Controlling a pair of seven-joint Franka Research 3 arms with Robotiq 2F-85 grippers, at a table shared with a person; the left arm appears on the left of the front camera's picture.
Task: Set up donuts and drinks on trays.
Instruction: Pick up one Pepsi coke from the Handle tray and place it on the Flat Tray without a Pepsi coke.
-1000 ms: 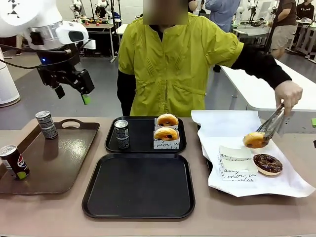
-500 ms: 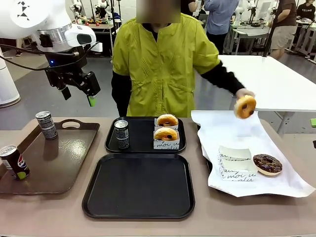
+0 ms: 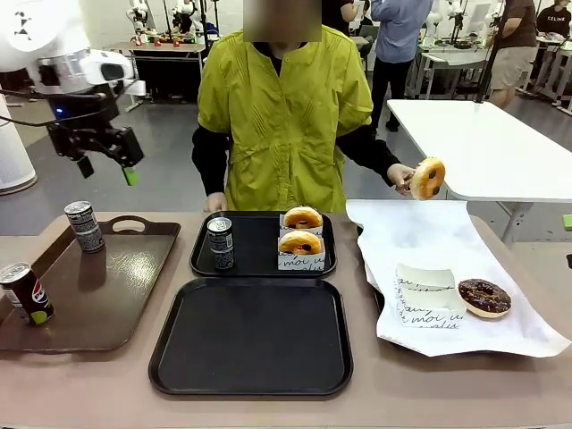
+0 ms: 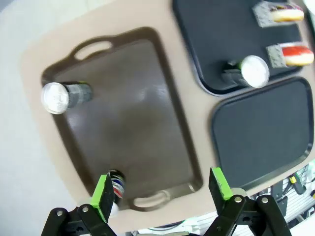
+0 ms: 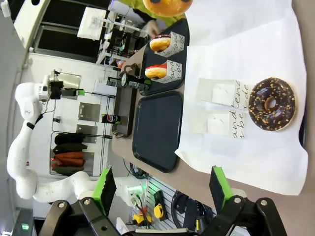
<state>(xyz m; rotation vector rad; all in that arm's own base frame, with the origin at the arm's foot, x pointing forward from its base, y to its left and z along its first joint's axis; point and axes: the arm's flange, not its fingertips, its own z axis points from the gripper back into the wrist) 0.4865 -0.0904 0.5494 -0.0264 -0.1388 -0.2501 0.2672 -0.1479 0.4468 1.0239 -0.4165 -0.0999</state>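
Okay, near tray (image 3: 250, 335) is empty and needs a drink and donuts. Right of it: white paper (image 3: 429, 237) with two empty sleeves (image 3: 427, 295) and chocolate donut (image 3: 484, 297). The right gripper (image 5: 162, 189) is to the right of that paper, jaws wide, nothing held. Left of it: brown tray (image 3: 116, 281) with Pepsi can (image 3: 25, 292) and slim can (image 3: 85, 226). Behind it: far tray (image 3: 255, 234) is loaded with a grey can (image 3: 220, 243) and two sleeved donuts (image 3: 301, 243). Behind-right, the person's hand (image 3: 402, 175) holds a glazed donut (image 3: 427, 178) in the air. The left gripper (image 3: 109, 170) is high over the brown tray, jaws wide, empty. Risks: the slim can is narrow, so an off-centre descent tips it, or the gripper takes the Pepsi can by mistake.
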